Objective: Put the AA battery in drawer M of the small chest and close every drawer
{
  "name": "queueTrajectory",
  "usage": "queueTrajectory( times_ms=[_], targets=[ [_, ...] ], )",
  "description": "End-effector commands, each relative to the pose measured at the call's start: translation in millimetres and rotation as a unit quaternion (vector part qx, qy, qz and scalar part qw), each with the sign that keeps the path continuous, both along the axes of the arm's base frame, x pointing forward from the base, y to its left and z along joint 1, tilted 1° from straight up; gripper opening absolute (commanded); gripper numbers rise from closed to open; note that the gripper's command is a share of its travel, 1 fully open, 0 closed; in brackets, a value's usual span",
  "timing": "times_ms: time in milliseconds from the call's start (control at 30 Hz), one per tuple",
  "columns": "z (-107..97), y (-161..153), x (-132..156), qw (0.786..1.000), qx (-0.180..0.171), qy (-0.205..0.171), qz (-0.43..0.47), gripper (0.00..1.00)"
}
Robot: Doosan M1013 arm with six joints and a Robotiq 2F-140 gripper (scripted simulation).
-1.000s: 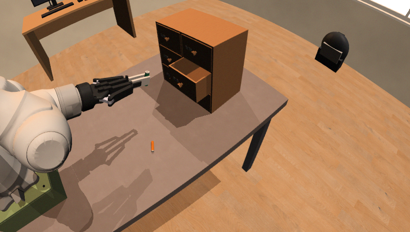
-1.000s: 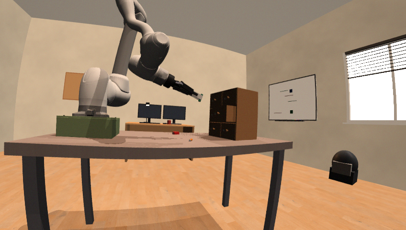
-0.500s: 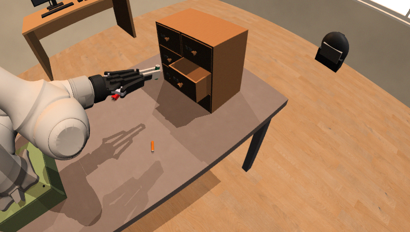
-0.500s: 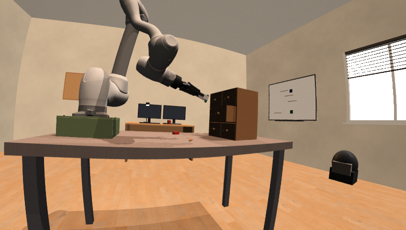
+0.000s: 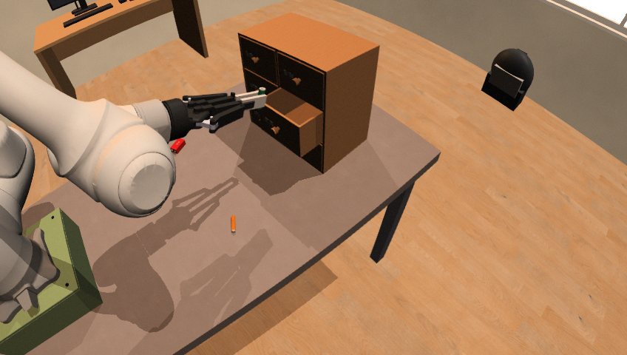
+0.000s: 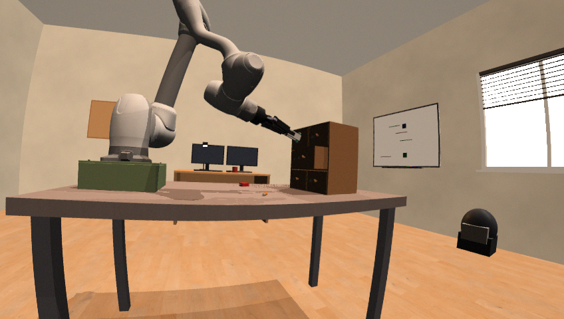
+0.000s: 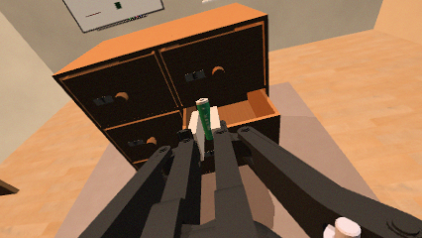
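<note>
Between fingers (image 5: 255,102) (image 6: 295,135), battery (image 5: 262,91) (image 6: 296,141) (image 7: 204,119) clearest from wrist

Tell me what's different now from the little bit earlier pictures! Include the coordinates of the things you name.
The pincer (image 5: 259,97) (image 6: 296,136) (image 7: 207,119) moved closer to the open drawer (image 5: 310,118) (image 7: 253,121), carrying the green battery (image 5: 262,90) (image 7: 204,119). Nothing was let go. The chest (image 5: 347,114) (image 6: 342,157) (image 7: 114,52), the open drawer and the orange stick (image 5: 233,223) (image 6: 265,194) stayed put.
</note>
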State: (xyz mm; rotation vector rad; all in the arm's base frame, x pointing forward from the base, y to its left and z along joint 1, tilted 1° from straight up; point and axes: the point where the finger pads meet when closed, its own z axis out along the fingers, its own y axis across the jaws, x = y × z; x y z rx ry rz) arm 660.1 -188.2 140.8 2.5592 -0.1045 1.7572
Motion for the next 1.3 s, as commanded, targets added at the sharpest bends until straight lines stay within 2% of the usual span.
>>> queueTrajectory(
  times_ms=[0, 567, 1267],
  targets=[
    [-1, -1, 20, 1.0, -0.001, 0.0, 0.001, 0.06],
    [-1, -3, 58, 1.0, -0.001, 0.0, 0.001, 0.06],
    [-1, -4, 62, 1.0, -0.001, 0.0, 0.001, 0.06]
  ],
)
